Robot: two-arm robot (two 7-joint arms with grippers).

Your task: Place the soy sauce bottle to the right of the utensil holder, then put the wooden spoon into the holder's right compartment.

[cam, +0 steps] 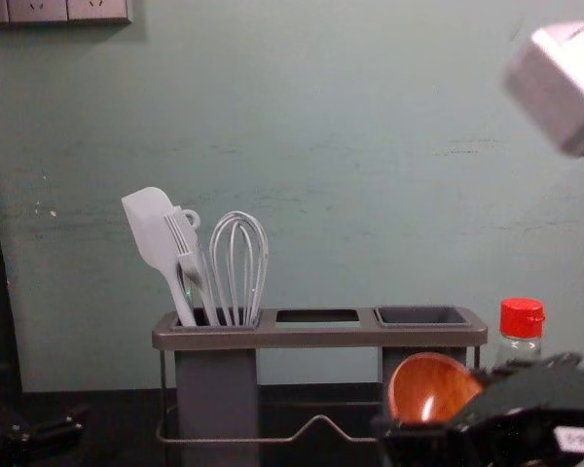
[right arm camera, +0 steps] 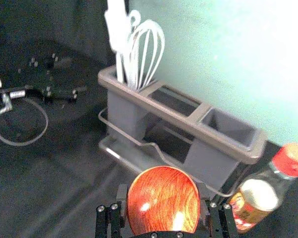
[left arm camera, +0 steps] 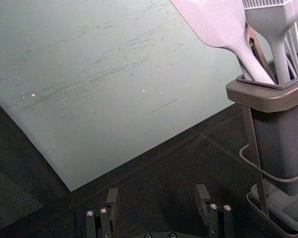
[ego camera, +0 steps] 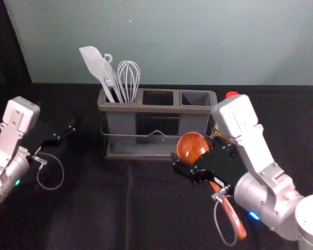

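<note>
1. Right gripper (ego camera: 197, 154): located in front of the right end of the utensil holder (ego camera: 156, 109). Jaws are closed on the wooden spoon (ego camera: 192, 147), with 1 jaw on each side of its bowl.

2. Wooden spoon: held at a tilt, bowl at the upper end. The handle slopes down toward the robot and to the right. The bowl is in front of the holder's right compartment (cam: 423, 349), below rim level. Contact between spoon and holder cannot be determined.

3. Soy sauce bottle (right arm camera: 258, 198): upright, just beside the holder's right end. The red cap (cam: 522, 319) is in place. In the head view, the right arm partly covers the bottle.

4. Utensil holder: 3 openings in a row along the upper frame. The left compartment (cam: 216, 394) contains a spatula (cam: 148, 229), a tined utensil (cam: 185, 243) and a whisk (cam: 238, 263), all with heads up.

5. Left gripper (ego camera: 68, 130): parked over the dark surface (ego camera: 94, 208), to the left of the holder and apart from it. Jaws are open, with a wide gap between the 2 tips.
</note>
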